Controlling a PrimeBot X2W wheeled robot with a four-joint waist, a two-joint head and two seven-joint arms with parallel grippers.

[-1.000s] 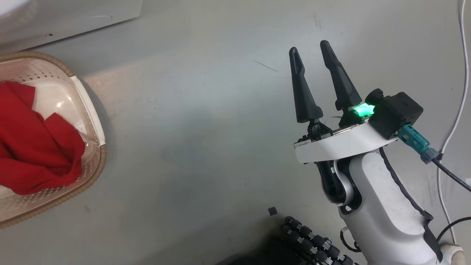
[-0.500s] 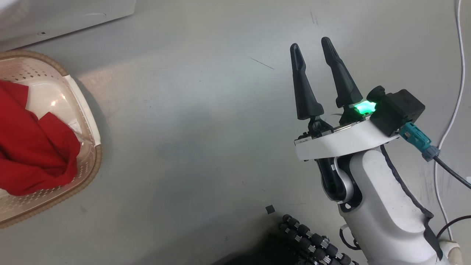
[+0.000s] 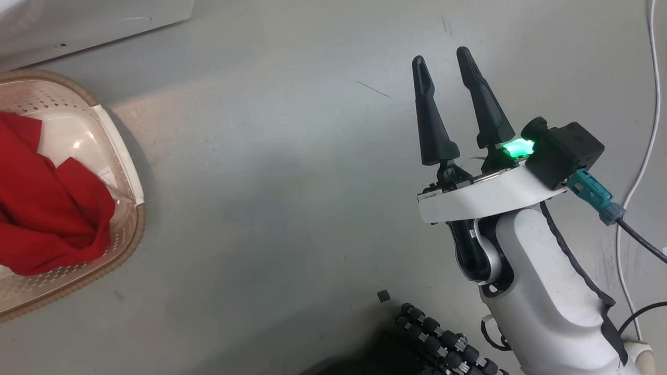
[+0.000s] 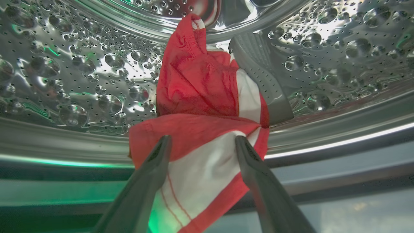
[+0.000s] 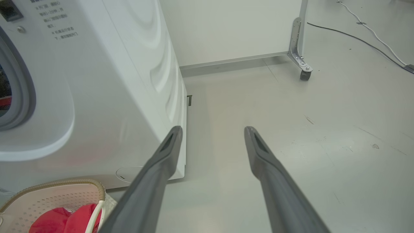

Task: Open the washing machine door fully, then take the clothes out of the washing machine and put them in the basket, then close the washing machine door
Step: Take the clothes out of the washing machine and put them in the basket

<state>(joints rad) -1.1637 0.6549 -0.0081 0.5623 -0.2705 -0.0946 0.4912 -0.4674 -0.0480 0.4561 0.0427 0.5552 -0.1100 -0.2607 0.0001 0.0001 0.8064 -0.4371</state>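
Observation:
A red garment with white stripes (image 4: 200,84) hangs over the lip of the steel drum (image 4: 64,81) inside the washing machine. My left gripper (image 4: 202,139) is open, its fingers on either side of the garment's white patch, just in front of it. More red clothes (image 3: 47,208) lie in the cream basket (image 3: 133,234) at the left, below the washing machine (image 3: 94,21). My right gripper (image 3: 442,54) hovers open and empty over the floor. In the right wrist view, this gripper (image 5: 212,129) points past the machine's white corner (image 5: 106,81), with the basket (image 5: 58,187) at lower left. The door is out of view.
A white cable (image 3: 643,156) runs along the floor at the right. A small black square (image 3: 383,296) and my base's black rollers (image 3: 443,338) are at the bottom. A white panel's castor leg (image 5: 302,68) stands behind the machine, with open grey floor between.
The head picture has shifted slightly, so the basket sits a little further left. My right gripper has edged up the view and stays open.

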